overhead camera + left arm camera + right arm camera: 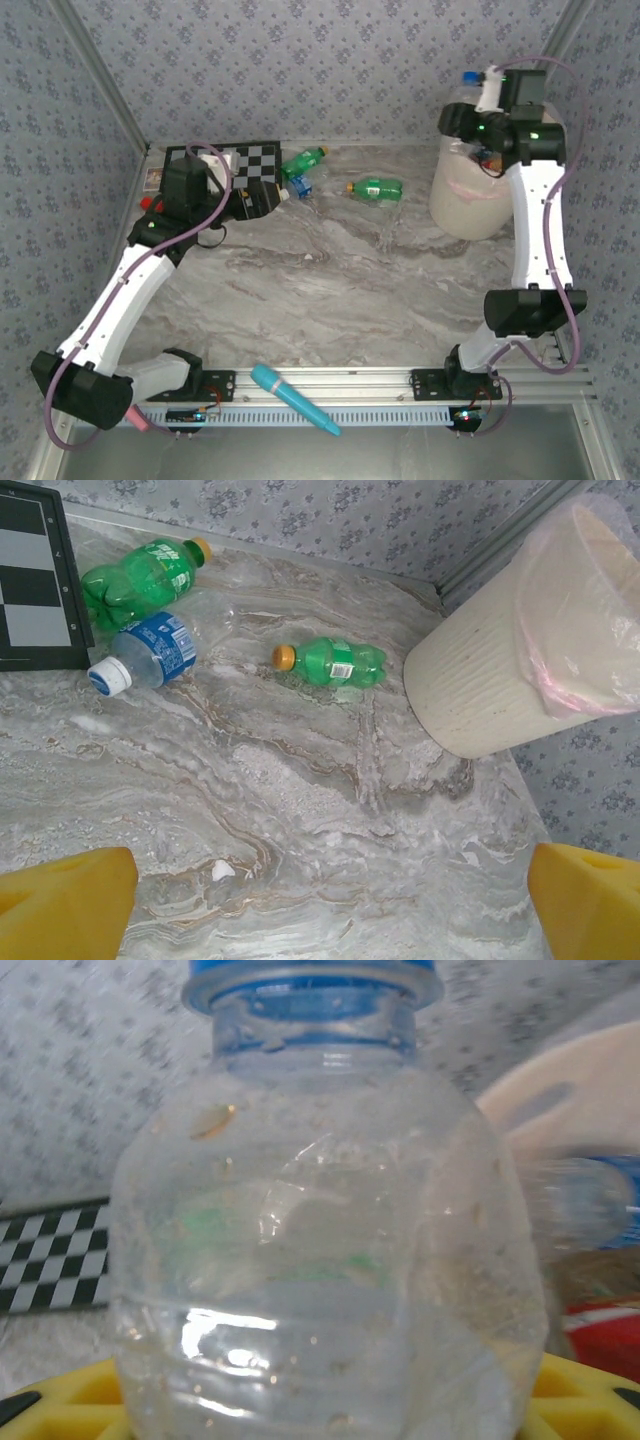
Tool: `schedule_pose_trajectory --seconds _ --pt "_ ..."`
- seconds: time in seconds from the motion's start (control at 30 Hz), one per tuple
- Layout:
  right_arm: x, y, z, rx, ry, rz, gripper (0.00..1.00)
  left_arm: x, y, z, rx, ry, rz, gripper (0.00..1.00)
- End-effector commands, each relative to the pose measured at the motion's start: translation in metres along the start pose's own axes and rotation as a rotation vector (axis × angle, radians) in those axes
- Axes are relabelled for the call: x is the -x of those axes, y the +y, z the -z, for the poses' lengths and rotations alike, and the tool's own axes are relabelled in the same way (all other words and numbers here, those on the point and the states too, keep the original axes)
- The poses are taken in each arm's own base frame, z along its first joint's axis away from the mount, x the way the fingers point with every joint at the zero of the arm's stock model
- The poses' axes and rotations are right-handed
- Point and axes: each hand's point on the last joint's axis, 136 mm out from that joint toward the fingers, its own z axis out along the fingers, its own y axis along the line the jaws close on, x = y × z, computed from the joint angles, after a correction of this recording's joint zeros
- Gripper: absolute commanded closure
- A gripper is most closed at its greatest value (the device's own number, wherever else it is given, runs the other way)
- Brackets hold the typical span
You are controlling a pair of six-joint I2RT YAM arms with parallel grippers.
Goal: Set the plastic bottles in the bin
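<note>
Now the right hand [320, 1415] has a clear bottle [320, 1210] pinched low on its body between its yellow fingers [60, 1400], with the blue cap pointing away from the wrist. From above, the bottle hangs high by the bin [465, 205] at the right rear of the worktop [330, 290]. Whether it is squarely over the mouth or just past the far rim, I cannot tell.

The step in hand, as I judge it, is the drop. To do it well, bring the whole bottle inside the rim's circle before letting go. The thin liner bulges at the mouth and could deflect so light a thing. Spread the fingers fully and in one go, so the bottle falls clean rather than clinging to one pad.

The left hand [320, 910] is spread wide and empty above the worktop. Ahead of it lie a green bottle [335, 662], a second green one [135, 580] and a blue-labelled bottle [150, 652] beside the board [35, 580], none yet binned.
</note>
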Motion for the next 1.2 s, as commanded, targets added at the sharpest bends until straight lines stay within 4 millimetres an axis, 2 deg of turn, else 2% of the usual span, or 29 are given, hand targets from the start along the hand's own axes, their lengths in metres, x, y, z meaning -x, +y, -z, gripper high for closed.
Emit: schedule_pose_trajectory --seconds 0.0,0.1,0.2,0.33,0.4,0.6,0.73,0.77,0.83,1.03,1.17 --pt "0.02 -0.024 0.013 -0.014 -0.079 -0.146 0.43 0.021 -0.019 0.007 -0.066 -0.054 -0.032 0.0" --pt "0.026 -0.06 0.008 -0.041 -0.111 -0.299 0.43 0.021 -0.019 0.006 -0.068 -0.054 -0.027 0.0" --pt "0.033 -0.084 -0.001 -0.033 -0.149 -0.431 0.43 0.02 -0.018 0.007 -0.064 -0.055 -0.023 0.0" --pt "0.041 -0.1 -0.014 -0.033 -0.192 -0.538 0.43 0.018 -0.015 0.009 -0.049 -0.053 -0.022 0.0" --pt "0.039 -0.106 -0.024 -0.033 -0.184 -0.603 0.42 0.018 -0.015 0.011 -0.046 -0.058 -0.022 0.0" --pt "0.041 -0.118 -0.048 -0.042 -0.174 -0.702 0.42 0.016 -0.012 0.018 -0.027 -0.075 -0.019 0.0" --pt "0.03 -0.117 -0.06 -0.057 -0.111 -0.736 0.39 0.015 -0.01 0.022 -0.013 -0.083 -0.02 0.0" --pt "0.03 -0.115 -0.062 -0.052 -0.098 -0.736 0.33 0.014 -0.009 0.023 -0.009 -0.085 -0.019 0.0" --pt "0.029 -0.111 -0.062 -0.054 -0.08 -0.729 0.0 0.014 -0.008 0.023 -0.005 -0.087 -0.016 0.0" --pt "0.029 -0.106 -0.048 -0.083 -0.075 -0.704 0.0 0.014 -0.007 0.022 -0.004 -0.088 -0.017 0.0" --pt "0.032 -0.107 -0.031 -0.116 -0.102 -0.667 0.0 0.015 -0.008 0.021 -0.008 -0.089 -0.016 0.0"
